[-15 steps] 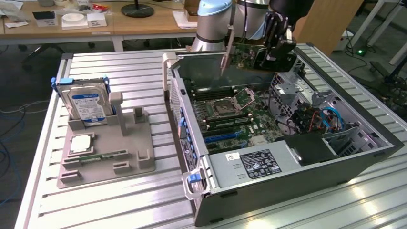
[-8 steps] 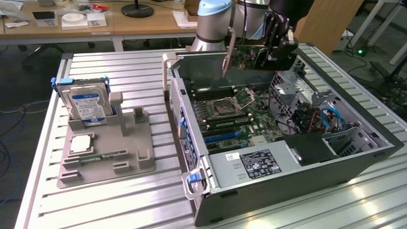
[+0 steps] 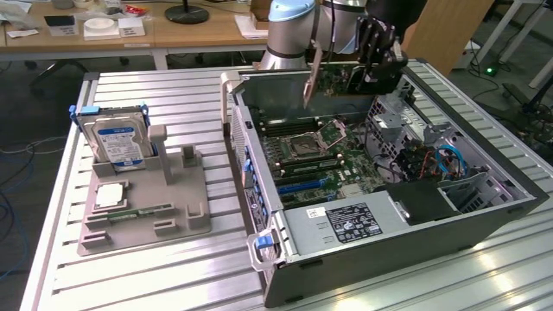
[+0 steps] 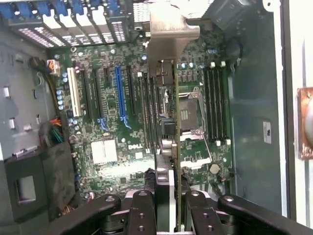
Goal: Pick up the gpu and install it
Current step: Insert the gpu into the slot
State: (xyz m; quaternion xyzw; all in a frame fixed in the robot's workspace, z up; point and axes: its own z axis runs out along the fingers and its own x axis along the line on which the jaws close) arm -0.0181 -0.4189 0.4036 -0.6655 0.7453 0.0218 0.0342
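Exterior view: the black two-fingered gripper pinches the thin green gpu card with its silver end bracket, holding it on edge above the far end of the open grey computer case.

Wrist view: the gpu stands edge-on, clamped between the gripper fingers, above the green motherboard.

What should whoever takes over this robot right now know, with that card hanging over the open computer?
Gripper: shut on the gpu.
Gpu: held on edge, in the air above the motherboard inside the open computer case, with its silver bracket at the end away from the gripper.
Done: the card is picked up and brought over the case.
Left: it is not yet seated in any slot.
The hard drive stands in the grey holder at the exterior view's left.
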